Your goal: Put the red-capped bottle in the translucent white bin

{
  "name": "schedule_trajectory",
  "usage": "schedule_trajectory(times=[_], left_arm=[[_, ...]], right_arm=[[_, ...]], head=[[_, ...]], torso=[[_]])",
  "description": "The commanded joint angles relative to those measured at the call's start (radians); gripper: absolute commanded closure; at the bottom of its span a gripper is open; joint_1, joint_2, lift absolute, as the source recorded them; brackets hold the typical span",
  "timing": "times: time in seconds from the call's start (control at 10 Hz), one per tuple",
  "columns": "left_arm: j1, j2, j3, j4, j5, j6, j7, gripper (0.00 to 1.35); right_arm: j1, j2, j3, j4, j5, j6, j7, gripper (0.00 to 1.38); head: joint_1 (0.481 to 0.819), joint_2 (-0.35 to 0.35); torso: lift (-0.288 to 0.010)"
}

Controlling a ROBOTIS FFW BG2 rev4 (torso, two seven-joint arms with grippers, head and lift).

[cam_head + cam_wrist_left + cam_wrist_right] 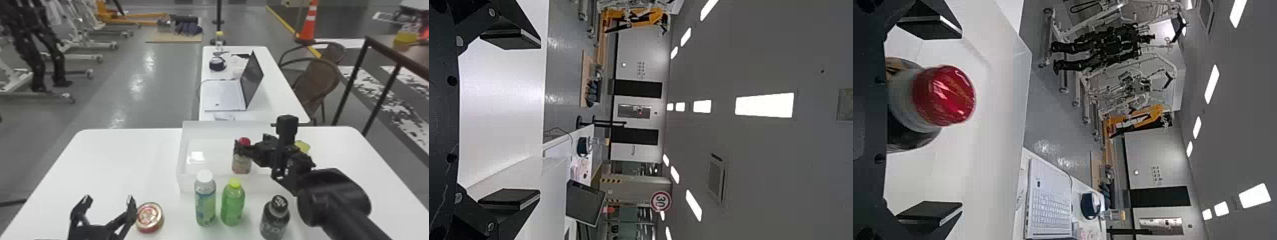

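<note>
In the head view, a red-capped bottle (241,163) is seen upright within the translucent white plastic bin (194,183), close to its near wall; whether its base is met by the bin's floor cannot be told. The bin is set at the far edge of the white bench (127,159). The right claw (247,148) is held at the bottle's upper part, and in the right wrist view its flat black fingers (930,212) are spread wide, with the bottle placed between them. The left claw (108,198) is parked over the bench's near left corner area, also spread wide, just beside a round red-and-gold tin (149,217). In front of the bin, a white-capped clear bottle (205,204), a green bottle with a yellow-green cap (232,206) and a black-capped dark bottle (274,220) are lined up.
</note>
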State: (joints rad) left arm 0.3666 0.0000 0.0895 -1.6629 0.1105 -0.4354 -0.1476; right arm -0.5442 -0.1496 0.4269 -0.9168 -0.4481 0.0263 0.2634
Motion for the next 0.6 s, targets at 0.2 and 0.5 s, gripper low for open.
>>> schedule_trajectory(times=[0.2, 0.5], left_arm=[[0.0, -0.003, -0.01, -0.003, 0.0, -0.002, 0.014, 0.23], [0.0, -0.003, -0.014, -0.003, -0.002, -0.002, 0.019, 0.23]], right_arm=[[0.254, -0.051, -0.205, -0.462, 0.091, 0.076, -0.041, 0.08], [0.537, -0.051, -0.341, -0.749, 0.129, 0.098, -0.078, 0.08]], head=[[0.549, 0.0], [0.549, 0.0]], torso=[[-0.1], [-0.1]])
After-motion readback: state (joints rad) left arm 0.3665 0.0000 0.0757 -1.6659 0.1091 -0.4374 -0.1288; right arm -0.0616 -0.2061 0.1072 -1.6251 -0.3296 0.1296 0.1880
